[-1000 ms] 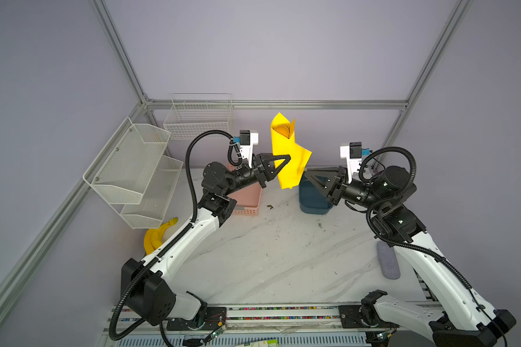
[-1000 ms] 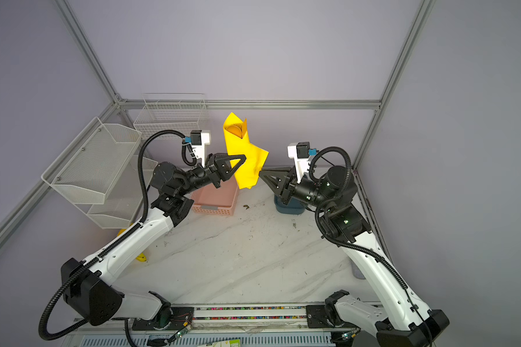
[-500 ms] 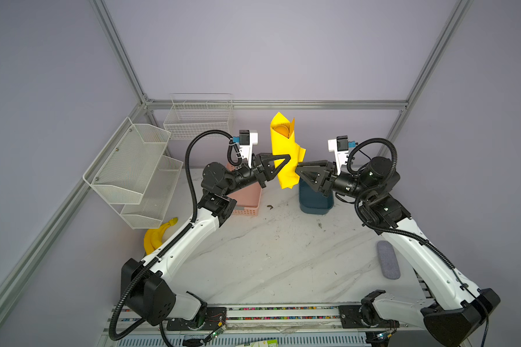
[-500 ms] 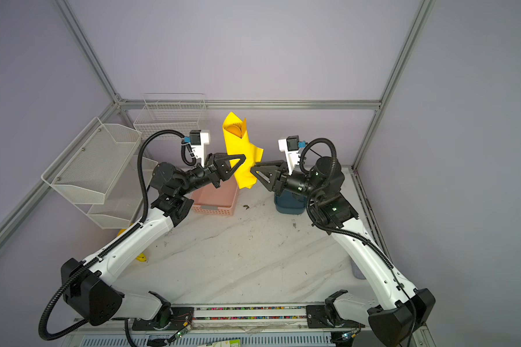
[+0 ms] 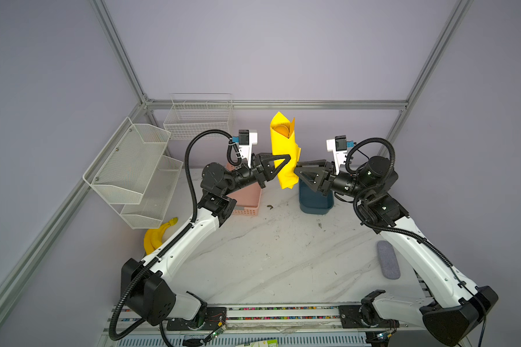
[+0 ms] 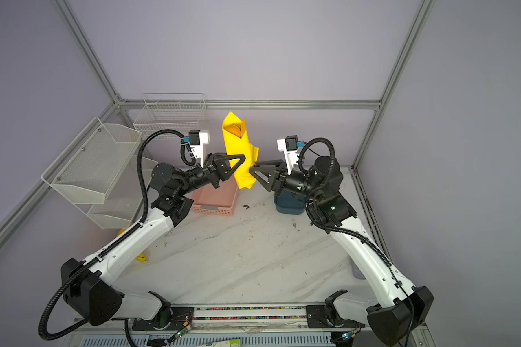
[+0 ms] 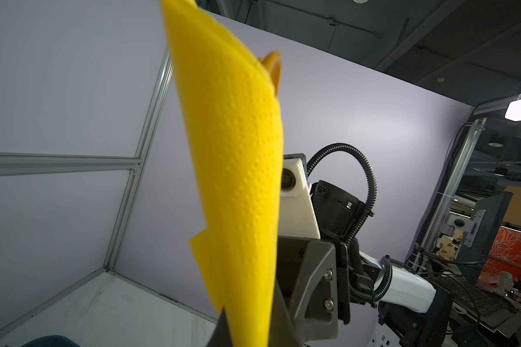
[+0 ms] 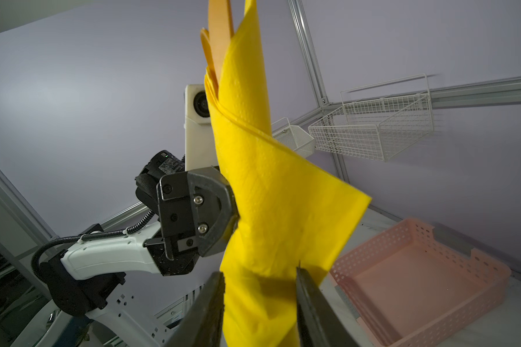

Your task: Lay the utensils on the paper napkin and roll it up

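Paper napkin (image 5: 282,150) rolled around utensils (image 5: 281,129), held upright in air above surface (image 5: 283,246), beside and higher than blue bin (image 5: 315,202); spoon bowl (image 6: 234,129) shows at roll's top. Left claw (image 5: 288,157) pinching roll mid-length, on side away from bin. Right claw (image 8: 259,275) spread, fingers flanking roll's lower end; loose napkin corner juts sideways

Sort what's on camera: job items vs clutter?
Job: yellow napkin, rolled and held upright off the table; utensils tucked inside it.
Clutter: bananas, pink basket, blue bin, wire racks, grey pad.
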Controlling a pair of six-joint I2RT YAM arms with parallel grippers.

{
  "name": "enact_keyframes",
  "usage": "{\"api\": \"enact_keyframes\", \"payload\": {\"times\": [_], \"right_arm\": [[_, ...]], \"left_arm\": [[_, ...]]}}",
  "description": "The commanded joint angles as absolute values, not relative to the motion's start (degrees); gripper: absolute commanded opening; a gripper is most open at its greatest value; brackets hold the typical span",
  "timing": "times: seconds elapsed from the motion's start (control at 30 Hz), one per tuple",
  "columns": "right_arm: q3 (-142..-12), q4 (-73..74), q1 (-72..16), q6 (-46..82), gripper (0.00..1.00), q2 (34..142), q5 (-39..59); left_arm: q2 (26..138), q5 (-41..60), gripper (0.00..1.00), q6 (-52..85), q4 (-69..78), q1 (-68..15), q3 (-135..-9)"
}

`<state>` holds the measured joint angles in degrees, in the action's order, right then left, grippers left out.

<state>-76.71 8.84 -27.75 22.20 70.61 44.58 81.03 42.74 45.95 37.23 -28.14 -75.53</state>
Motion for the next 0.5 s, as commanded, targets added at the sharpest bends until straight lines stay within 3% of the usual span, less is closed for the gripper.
{"api": "enact_keyframes", "payload": {"times": [0.0,0.47], "right_arm": [[-77.3,10.5,-27.6,20.9,0.42,70.8,44.5],[-77.0,10.5,-27.6,20.1,0.45,71.0,45.6]], "left_arm": [[80.5,43.2,0.08,46.8,40.8,-27.8,-80.2],[80.5,43.5,0.08,48.6,43.0,-27.8,-79.9]]}}
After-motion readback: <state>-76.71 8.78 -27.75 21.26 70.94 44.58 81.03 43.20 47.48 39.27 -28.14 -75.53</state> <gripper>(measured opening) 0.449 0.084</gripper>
